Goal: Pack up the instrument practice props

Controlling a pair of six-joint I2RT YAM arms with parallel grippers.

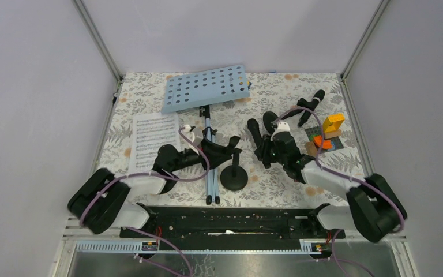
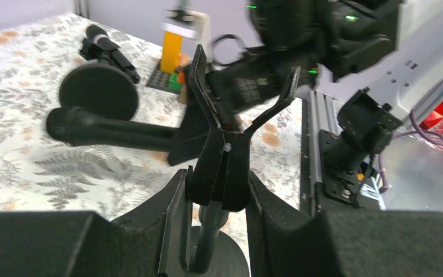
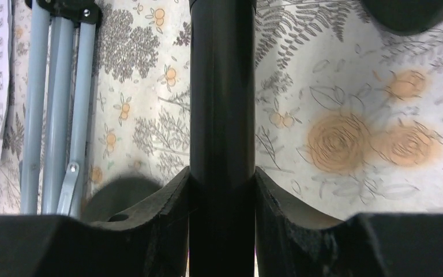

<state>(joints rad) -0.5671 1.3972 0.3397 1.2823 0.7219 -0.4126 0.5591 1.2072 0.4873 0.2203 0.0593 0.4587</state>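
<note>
My left gripper (image 1: 221, 151) (image 2: 217, 186) is shut on the forked clip of an upright black microphone holder (image 2: 225, 144), whose round base (image 1: 233, 178) rests on the cloth. Just right of it, my right gripper (image 1: 265, 150) (image 3: 222, 184) is shut on a black microphone (image 1: 255, 130) (image 3: 222, 104) (image 2: 109, 130), its body pointing toward the back of the table. A second microphone (image 1: 311, 104) (image 2: 108, 47) lies far right with its own round-based holder (image 2: 98, 90). The light-blue music desk (image 1: 207, 86) lies at the back on its folded tripod (image 1: 209, 173) (image 3: 57, 109). Sheet music (image 1: 153, 138) lies at the left.
Colourful toy blocks (image 1: 326, 135) (image 2: 176, 57) stand at the right, close behind my right arm. A black rail (image 1: 225, 222) runs along the near table edge. White walls with metal corner posts (image 1: 101, 40) close in the floral cloth (image 1: 288, 179).
</note>
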